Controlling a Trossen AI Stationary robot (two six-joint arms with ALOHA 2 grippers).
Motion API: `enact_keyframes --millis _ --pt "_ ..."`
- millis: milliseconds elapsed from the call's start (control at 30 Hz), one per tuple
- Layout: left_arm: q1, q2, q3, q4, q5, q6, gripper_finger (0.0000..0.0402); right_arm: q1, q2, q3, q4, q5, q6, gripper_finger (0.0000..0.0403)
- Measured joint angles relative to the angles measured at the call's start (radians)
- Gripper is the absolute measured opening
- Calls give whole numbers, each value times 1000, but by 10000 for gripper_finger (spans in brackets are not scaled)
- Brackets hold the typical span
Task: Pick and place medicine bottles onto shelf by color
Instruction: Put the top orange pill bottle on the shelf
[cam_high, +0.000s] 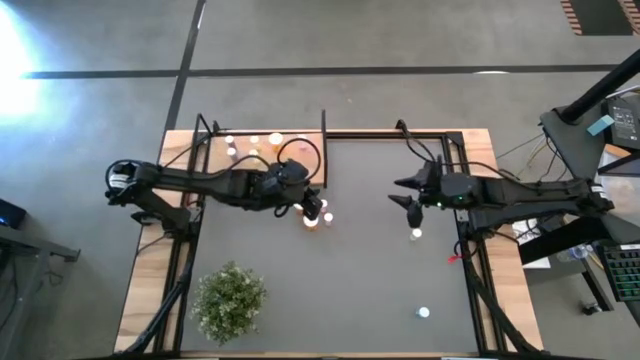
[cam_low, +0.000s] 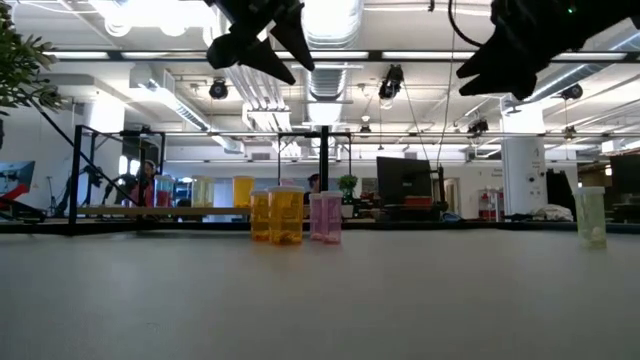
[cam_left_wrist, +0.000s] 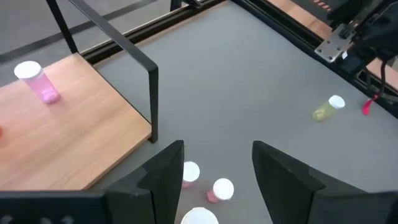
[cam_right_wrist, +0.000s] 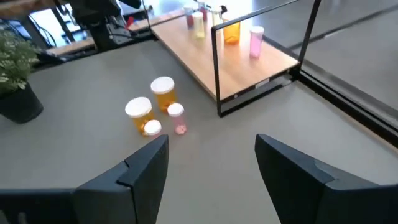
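Light wood is showing at the far left of the grey table (cam_high: 380, 260), where the shelf (cam_right_wrist: 249, 68) is lying flat with thin black rods standing at its edges. Several medicine bottles are already standing on it: in the right wrist view an orange bottle (cam_right_wrist: 231, 30) and a pink bottle (cam_right_wrist: 255, 40) are sitting near its closer end, with a few more farther back that are too small to sort by colour.

Just off the shelf's corner, a small cluster is standing on the table: two larger orange bottles (cam_right_wrist: 163, 93), a smaller one with a white cap (cam_right_wrist: 152, 128) and a small pink one (cam_right_wrist: 176, 117), all close together. The left gripper (cam_high: 312, 208) is hanging right above this cluster, its fingers (cam_left_wrist: 163, 171) spread apart with nothing between them; white caps are showing below the gap in the left wrist view.

The right gripper (cam_high: 405, 193) is hovering over the right side of the table, well apart from the cluster, fingers (cam_right_wrist: 144, 168) also spread and empty. A pale yellowish bottle (cam_left_wrist: 328, 109) is standing upright near the right arm. Another white-capped bottle (cam_high: 423, 313) is sitting alone near the front right. A green bushy plant (cam_high: 230, 297) is standing at the front left.
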Motion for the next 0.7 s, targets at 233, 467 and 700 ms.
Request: enact_keyframes --millis 233,467,700 --pt "17 -1 1 7 1 0 174 0 -98 -151 180 3 51 228" --pt "25 -2 1 6 48 1 174 0 -112 -299 497 3 67 228" --pt "28 -3 1 5 52 2 174 -1 -110 -428 723 3 98 228"
